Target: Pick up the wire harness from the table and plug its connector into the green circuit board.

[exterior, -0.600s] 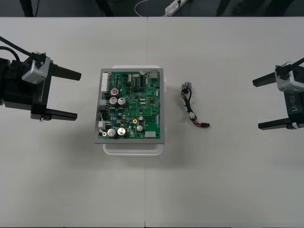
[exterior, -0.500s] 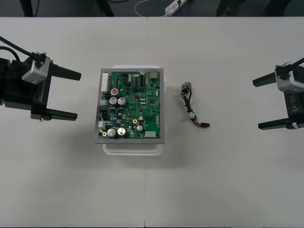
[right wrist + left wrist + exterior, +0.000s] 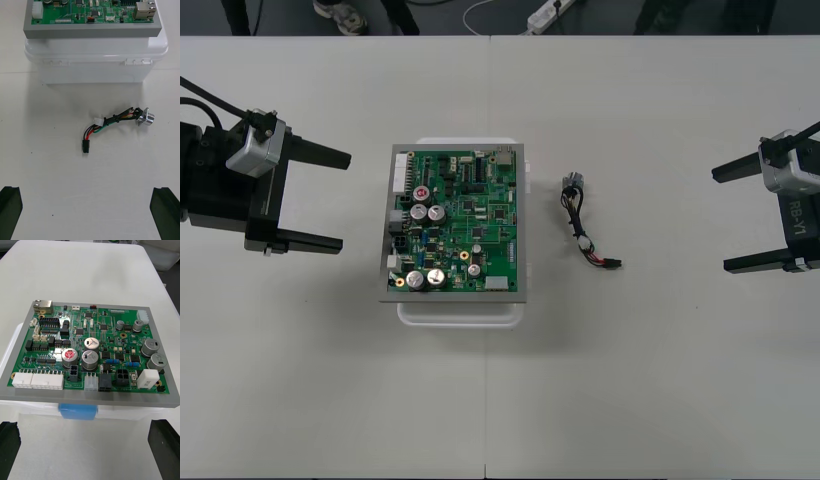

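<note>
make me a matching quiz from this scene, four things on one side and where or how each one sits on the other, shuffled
Things:
1. green circuit board
2. small wire harness with black plug and round metal socket
3. left gripper, black-fingered
4. right gripper, black-fingered

Places and states:
A. open, on the harness's far side from the board
B. loose on the light table, unplugged, between board and right gripper
C. on a white plastic base
D. open, beside the board, away from the harness

Pairs: 1-C, 2-B, 3-D, 4-A
</note>
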`<state>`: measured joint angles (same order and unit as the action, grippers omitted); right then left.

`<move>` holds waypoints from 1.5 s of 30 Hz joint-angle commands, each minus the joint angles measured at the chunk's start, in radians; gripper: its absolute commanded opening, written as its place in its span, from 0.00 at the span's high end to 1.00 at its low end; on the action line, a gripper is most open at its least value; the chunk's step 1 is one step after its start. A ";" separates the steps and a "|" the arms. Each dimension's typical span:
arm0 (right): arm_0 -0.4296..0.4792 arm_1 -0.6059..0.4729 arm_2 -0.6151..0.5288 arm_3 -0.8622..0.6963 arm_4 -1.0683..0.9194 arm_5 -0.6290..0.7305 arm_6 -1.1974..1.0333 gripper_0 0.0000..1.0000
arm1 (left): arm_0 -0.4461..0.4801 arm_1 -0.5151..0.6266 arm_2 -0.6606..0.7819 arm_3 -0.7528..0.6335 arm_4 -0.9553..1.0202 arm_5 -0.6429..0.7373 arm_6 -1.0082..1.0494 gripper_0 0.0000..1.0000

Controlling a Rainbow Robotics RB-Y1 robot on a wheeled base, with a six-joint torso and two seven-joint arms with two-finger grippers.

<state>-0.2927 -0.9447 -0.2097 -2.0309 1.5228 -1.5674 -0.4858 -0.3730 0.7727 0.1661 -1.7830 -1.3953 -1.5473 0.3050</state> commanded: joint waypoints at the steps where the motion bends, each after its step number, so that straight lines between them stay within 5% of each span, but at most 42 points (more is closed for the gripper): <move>1: 0.012 0.014 -0.036 -0.019 0.005 -0.003 -0.013 0.00 | -0.029 0.007 -0.007 -0.027 0.013 -0.023 0.003 0.00; 45: 0.012 0.014 -0.036 -0.019 0.005 -0.003 -0.013 0.00 | -0.029 0.007 -0.007 -0.027 0.013 -0.023 0.003 0.00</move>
<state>-0.2927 -0.9447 -0.2097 -2.0309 1.5228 -1.5674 -0.4858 -0.3730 0.7727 0.1661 -1.7830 -1.3953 -1.5473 0.3050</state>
